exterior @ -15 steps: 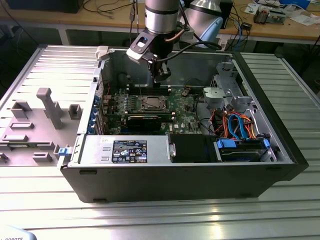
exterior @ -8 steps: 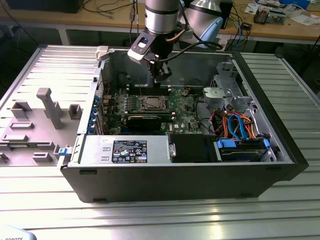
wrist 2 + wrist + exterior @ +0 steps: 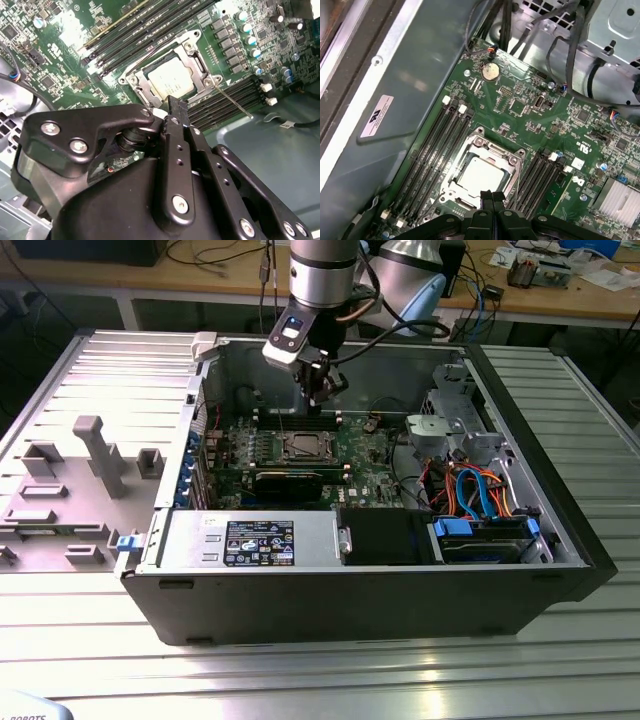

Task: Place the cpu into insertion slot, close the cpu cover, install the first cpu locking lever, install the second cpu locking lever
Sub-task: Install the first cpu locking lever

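Note:
The cpu point(image 3: 480, 175) shows its silver top face and lies flat in the insertion slot on the green board, whose pin field is hidden beneath it. The silver cpu cover point(image 3: 492, 150) lies down around the chip as a frame. A thin silver locking lever point(image 3: 233, 101) sticks out from a corner of the socket across the black memory slots. My gripper point(image 3: 491, 196) hangs a little above the socket's edge, shut, with its two black fingertips point(image 3: 177, 107) pressed together and nothing between them. In the exterior view the gripper point(image 3: 322, 390) hovers over the cpu point(image 3: 303, 447).
The board lies inside an open computer case point(image 3: 400, 585). Black memory slots point(image 3: 437, 145) flank the socket on both sides. A coin battery point(image 3: 490, 71), cables point(image 3: 570, 45), a drive cage point(image 3: 450, 425) and a finned heat sink point(image 3: 620, 200) stand nearby. A grey fixture tray point(image 3: 80, 490) lies at the exterior view's left.

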Available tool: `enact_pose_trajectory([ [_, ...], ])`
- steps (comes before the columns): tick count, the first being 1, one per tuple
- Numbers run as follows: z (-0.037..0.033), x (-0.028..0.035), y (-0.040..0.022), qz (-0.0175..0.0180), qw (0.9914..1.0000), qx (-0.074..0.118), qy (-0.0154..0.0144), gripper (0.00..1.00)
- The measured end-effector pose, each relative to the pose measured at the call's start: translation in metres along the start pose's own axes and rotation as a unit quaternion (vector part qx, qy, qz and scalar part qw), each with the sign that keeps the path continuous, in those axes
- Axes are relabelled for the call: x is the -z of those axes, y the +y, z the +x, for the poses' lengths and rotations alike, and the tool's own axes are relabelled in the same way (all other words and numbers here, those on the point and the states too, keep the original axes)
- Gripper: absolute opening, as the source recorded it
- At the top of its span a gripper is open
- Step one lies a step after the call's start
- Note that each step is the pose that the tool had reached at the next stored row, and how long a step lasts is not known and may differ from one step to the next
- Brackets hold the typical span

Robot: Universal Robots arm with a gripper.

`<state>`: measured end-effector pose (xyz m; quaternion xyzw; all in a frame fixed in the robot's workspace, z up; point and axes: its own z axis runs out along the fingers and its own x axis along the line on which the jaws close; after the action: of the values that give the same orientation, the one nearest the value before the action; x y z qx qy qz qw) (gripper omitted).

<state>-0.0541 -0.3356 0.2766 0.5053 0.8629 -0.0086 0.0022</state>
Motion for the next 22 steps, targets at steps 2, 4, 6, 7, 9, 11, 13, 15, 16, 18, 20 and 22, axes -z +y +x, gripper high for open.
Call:
enact_pose_trajectory([
  [2, 0.0000, 0.0000, -0.0001, -0.0001, 0.99998, 0.006, -0.0001, 0.11],
  [4, 0.0000, 0.0000, -0.0001, -0.0001, 0.99993, 0.012, -0.0002, 0.11],
  [6, 0.0000, 0.0000, -0.0001, -0.0002, 0.99988, 0.016, -0.0002, 0.11],
  [7, 0.0000, 0.0000, -0.0001, -0.0002, 0.99984, 0.018, -0.0002, 0.11],
  [9, 0.0000, 0.0000, -0.0001, -0.0003, 0.99973, 0.023, -0.0003, 0.11],
  [11, 0.0000, 0.0000, -0.0001, -0.0004, 0.99948, 0.032, -0.0004, 0.11],
  [13, 0.0000, 0.0000, -0.0001, -0.0005, 0.99919, 0.040, -0.0005, 0.11],
  [15, 0.0000, 0.0000, -0.0002, -0.0007, 0.99845, 0.056, -0.0007, 0.11],
  [16, 0.0001, 0.0000, -0.0003, -0.0009, 0.99721, 0.075, -0.0010, 0.11],
  [18, 0.0001, -0.0001, -0.0004, -0.0012, 0.99540, 0.096, -0.0012, 0.11],
  [20, 0.0001, -0.0001, -0.0004, -0.0013, 0.99420, 0.108, -0.0014, 0.11],
  [22, 0.0001, -0.0001, -0.0004, -0.0015, 0.99291, 0.119, -0.0015, 0.11],
])
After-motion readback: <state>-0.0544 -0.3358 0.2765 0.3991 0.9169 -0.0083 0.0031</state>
